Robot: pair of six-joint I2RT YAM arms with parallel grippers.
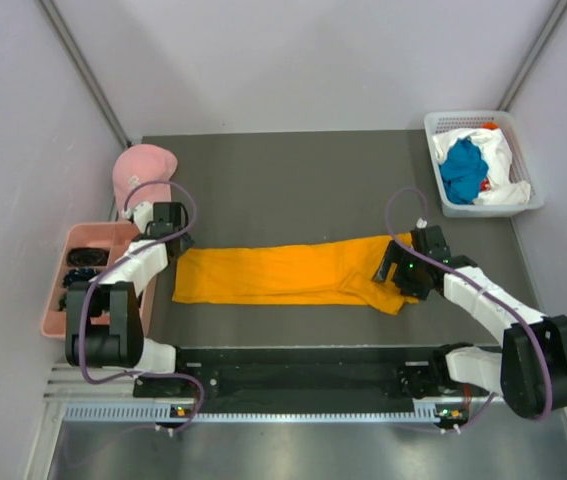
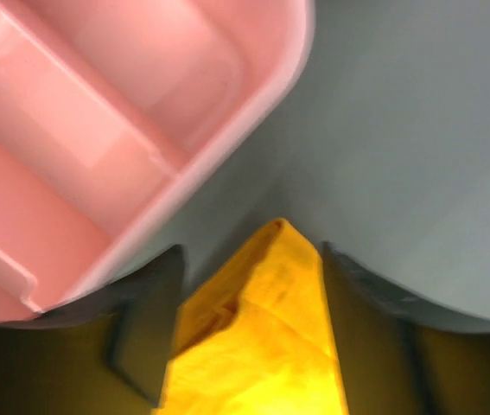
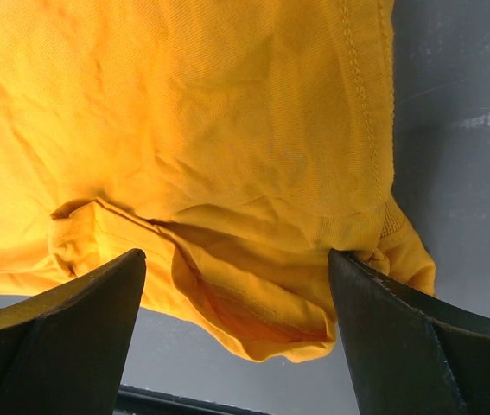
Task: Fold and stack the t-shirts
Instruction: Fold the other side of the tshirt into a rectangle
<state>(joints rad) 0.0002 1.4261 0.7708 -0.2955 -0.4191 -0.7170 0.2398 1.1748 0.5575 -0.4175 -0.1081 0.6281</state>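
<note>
A: Where is the shirt (image 1: 283, 272)?
B: Flat on the worktop (image 1: 293, 180), a long strip along the near edge, lying left to right.
A: And the pincers?
B: The left pincer (image 2: 253, 259) is spread around its left tip, the right pincer (image 3: 236, 259) spread over its right end.

The dark grey counter (image 1: 293, 170) carried an orange-yellow t-shirt (image 1: 283, 272), folded into a long narrow band that ran left to right across its near half, with one end bunched and creased toward the right. A pink baseball cap (image 1: 143, 170) lay near the far left corner, well apart from the shirt. A pink tray (image 1: 53, 290) sat at the left edge, just beside the shirt's left end. A white basket (image 1: 468, 116) stood at the far right corner.
</note>
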